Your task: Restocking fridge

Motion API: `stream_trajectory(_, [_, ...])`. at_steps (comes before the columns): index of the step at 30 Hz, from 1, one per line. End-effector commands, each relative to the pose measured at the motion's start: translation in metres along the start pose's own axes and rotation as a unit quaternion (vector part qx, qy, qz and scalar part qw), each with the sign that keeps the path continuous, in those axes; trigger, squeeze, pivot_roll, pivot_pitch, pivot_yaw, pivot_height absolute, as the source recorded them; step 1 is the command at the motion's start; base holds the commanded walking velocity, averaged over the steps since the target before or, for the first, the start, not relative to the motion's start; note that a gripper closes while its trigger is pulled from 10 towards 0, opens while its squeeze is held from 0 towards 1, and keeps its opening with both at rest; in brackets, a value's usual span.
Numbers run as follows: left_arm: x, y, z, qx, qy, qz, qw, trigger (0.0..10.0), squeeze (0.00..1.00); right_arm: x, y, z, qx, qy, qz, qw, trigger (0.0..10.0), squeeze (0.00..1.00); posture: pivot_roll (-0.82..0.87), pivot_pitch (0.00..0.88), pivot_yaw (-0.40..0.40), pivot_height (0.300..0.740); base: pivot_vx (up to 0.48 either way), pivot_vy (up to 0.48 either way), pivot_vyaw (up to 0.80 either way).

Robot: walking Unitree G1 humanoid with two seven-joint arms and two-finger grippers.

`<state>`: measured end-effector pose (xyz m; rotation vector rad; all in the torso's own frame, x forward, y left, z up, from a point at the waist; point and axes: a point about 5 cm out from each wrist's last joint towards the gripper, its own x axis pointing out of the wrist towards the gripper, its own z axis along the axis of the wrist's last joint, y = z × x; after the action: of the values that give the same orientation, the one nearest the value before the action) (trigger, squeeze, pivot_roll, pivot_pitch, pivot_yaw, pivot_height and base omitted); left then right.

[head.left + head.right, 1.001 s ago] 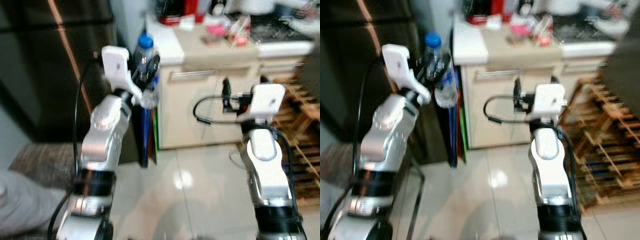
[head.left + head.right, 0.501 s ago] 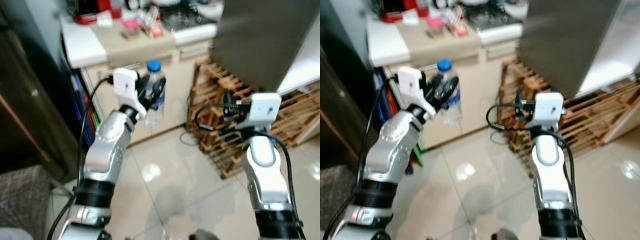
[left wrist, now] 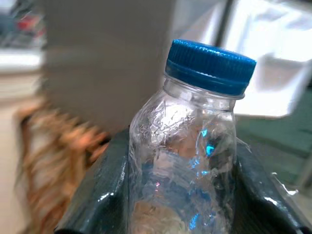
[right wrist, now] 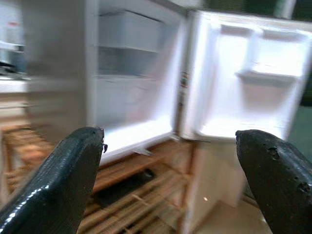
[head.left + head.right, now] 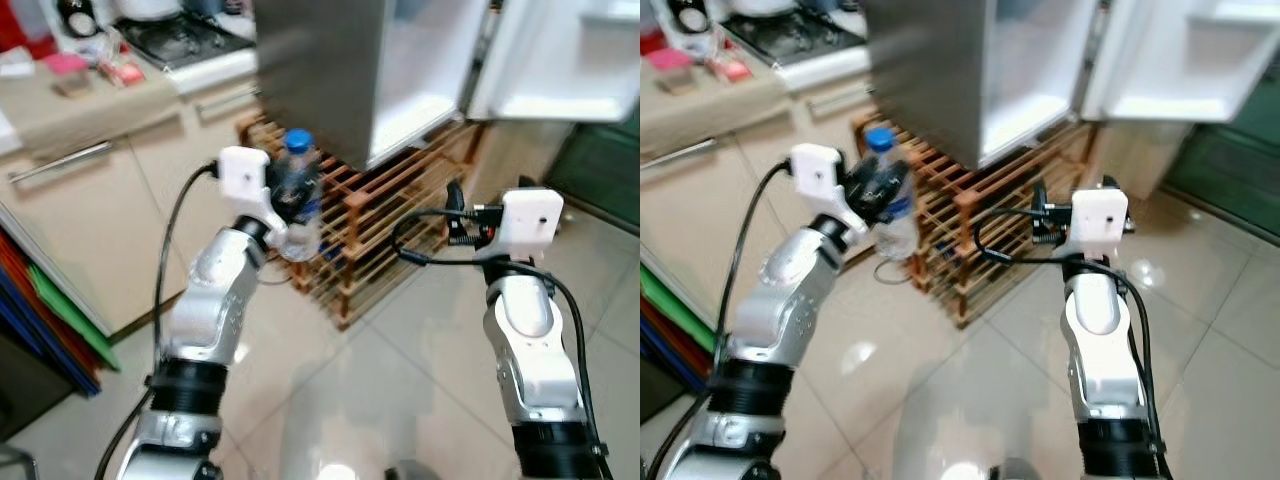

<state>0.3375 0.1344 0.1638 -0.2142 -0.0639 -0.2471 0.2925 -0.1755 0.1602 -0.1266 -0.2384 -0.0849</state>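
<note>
I have the water bottle [image 5: 297, 190] in my left gripper [image 5: 285, 195], held upright at chest height in front of the robot, its blue cap [image 3: 210, 66] on and pointing up. In the left wrist view the two black fingers [image 3: 100, 192] sit against either side of the clear body just below the shoulder, so the jaws are closed on it with the neck and cap standing free above them.

My right gripper [image 4: 170, 180] is raised empty, jaws spread wide, and looks straight at the open fridge [image 4: 131, 92], white shelves inside, with its door [image 4: 248, 92] swung out. The fridge stands on a wooden rack [image 5: 370, 230], beside the kitchen bench [image 5: 90, 120] whose edge runs off to the robot's left.

Judging by the crinkled, thin plastic, the bottle will be light and soft-walled: squeeze hard and it dents or squirts out of the pads. It looks smooth, maybe slick. I reckon the present hold, on the stiffer band under the shoulder, is the right place; lower down the wall would give more. How full it is I cannot tell. It is not yet in the fridge.
</note>
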Motion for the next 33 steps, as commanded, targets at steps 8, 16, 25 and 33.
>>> stream_trajectory(8, [-0.045, 0.039, -0.045, -0.024, 0.068, 0.072, 0.995, 10.0, 0.0, -0.028, -0.025, -0.031, -0.004, 0.059, -0.037, 0.998, 10.0, 0.0, -0.11, 0.0, 0.087, 0.74, 0.0, 0.0, -0.25])
stream_trajectory(16, [-0.05, 0.042, -0.05, -0.021, 0.072, 0.072, 0.995, 10.0, 0.0, -0.03, -0.022, -0.036, -0.008, 0.065, -0.028, 0.997, 10.0, 0.0, -0.1, 0.0, 0.08, 0.74, 0.157, -0.254, 0.0])
stream_trajectory(25, [-0.054, 0.034, -0.054, 0.011, 0.076, 0.025, 0.997, 10.0, 0.0, -0.033, -0.021, -0.041, -0.012, 0.076, -0.026, 0.997, 10.0, 0.0, -0.11, 0.0, 0.083, 0.74, 0.276, -0.39, -0.05])
stream_trajectory(33, [-0.05, 0.017, -0.053, 0.026, 0.065, -0.023, 0.997, 10.0, 0.0, -0.035, -0.022, -0.043, -0.013, 0.08, -0.028, 0.996, 10.0, 0.0, -0.11, 0.0, 0.085, 0.74, 0.286, -0.381, -0.72])
